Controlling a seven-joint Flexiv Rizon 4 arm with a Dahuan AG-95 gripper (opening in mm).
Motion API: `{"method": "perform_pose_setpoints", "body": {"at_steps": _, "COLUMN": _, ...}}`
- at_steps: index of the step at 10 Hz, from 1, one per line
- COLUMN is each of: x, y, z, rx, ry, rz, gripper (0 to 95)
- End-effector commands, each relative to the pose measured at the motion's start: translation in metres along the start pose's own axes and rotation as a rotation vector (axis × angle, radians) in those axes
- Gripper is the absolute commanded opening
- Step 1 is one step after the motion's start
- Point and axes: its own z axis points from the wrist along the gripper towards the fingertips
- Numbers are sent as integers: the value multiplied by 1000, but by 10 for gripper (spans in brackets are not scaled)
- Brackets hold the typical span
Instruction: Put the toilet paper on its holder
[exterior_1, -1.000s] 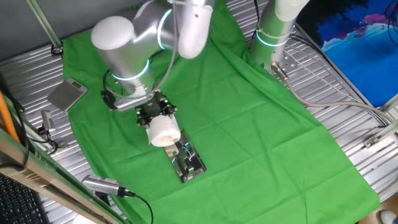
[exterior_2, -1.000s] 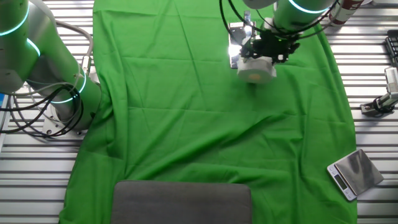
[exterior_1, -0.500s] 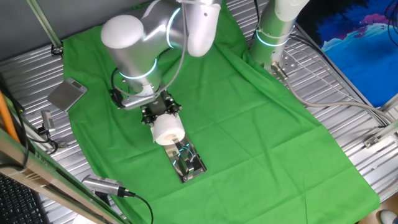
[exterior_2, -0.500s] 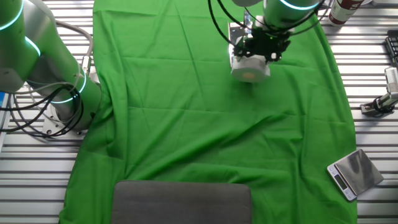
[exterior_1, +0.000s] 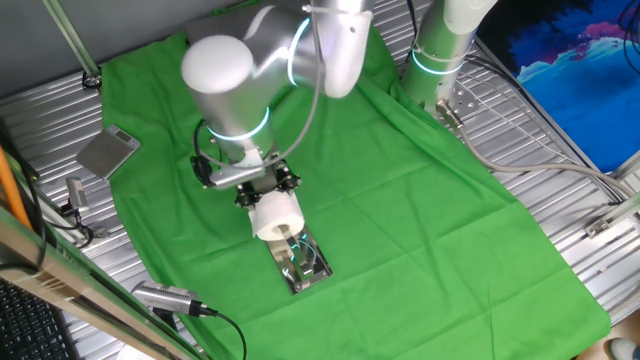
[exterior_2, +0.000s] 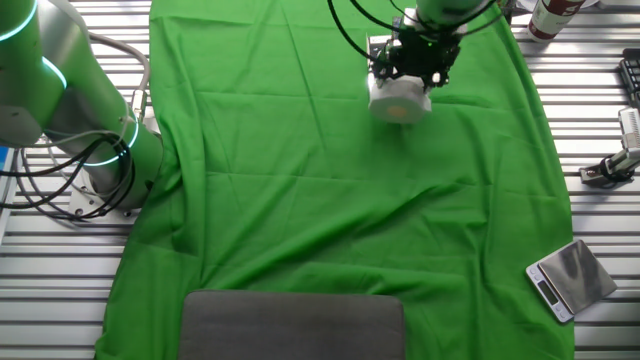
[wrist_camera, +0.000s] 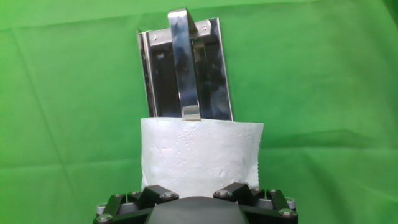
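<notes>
The toilet paper (wrist_camera: 199, 154) sits in the gripper (wrist_camera: 198, 198), fingers clenched on the roll, its far end level with the free tip of the raised bar on the holder (wrist_camera: 185, 68) in the hand view (whether the bar has entered the hollow core cannot be told). The chrome holder lies flat on the green cloth (exterior_1: 420, 200), which covers the slatted metal table (exterior_1: 560, 160). A flat grey plate (exterior_1: 108, 152) lies well apart at the cloth's edge.

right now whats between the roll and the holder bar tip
Nothing. In the hand view, the toilet paper held by the pincer meets the free tip of the holder bar.
</notes>
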Motion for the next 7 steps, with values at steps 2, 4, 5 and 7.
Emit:
{"method": "perform_pose_setpoints", "body": {"at_steps": 2, "x": -15, "y": 3, "z": 2, "rx": 8, "ry": 9, "rz": 18, "gripper": 0}}
{"method": "perform_pose_setpoints", "body": {"at_steps": 4, "x": -25, "y": 5, "z": 2, "rx": 11, "ry": 14, "rz": 32, "gripper": 0}}
{"method": "perform_pose_setpoints", "body": {"at_steps": 5, "x": -28, "y": 6, "z": 2, "rx": 13, "ry": 14, "rz": 34, "gripper": 0}}
{"method": "perform_pose_setpoints", "body": {"at_steps": 7, "x": -35, "y": 7, "z": 1, "rx": 18, "ry": 28, "rz": 22, "gripper": 0}}
